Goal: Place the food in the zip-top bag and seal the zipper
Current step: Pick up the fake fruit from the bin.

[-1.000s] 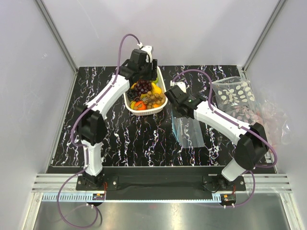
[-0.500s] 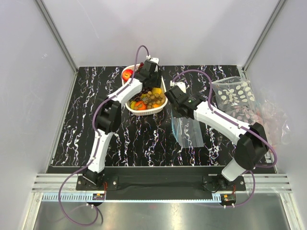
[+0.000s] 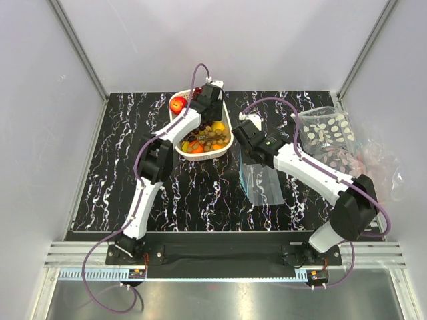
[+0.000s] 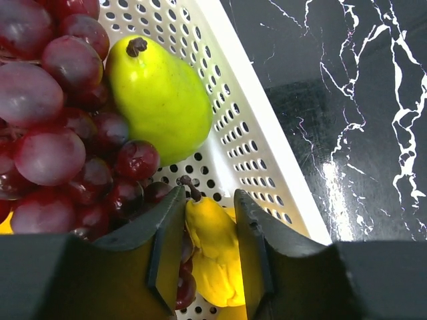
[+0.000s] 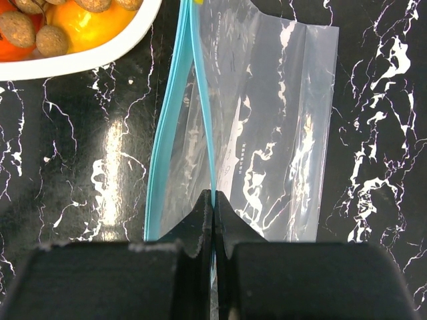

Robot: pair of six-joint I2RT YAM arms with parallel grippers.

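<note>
Left wrist view: the left gripper (image 4: pixel 209 197), jaws apart, flanks a small yellow toy fruit (image 4: pixel 215 257) beside the white slotted basket wall (image 4: pixel 257 140); the right gripper (image 5: pixel 212 197) pinches the teal-blue zipper strip (image 5: pixel 203 100) of the clear plastic bag (image 5: pixel 280 120).

Nothing legible shows in any view. The only lettering is a short line of small print (image 5: pixel 235 169) on the clear film of the zip-top bag (image 5: pixel 280 100), seen from the right wrist camera. It is pale, broken up by glare, and too fine to make out a single word or number. The top view shows the bag too small for that mark to be seen at all. The left wrist view holds no writing, label or brand.
</note>
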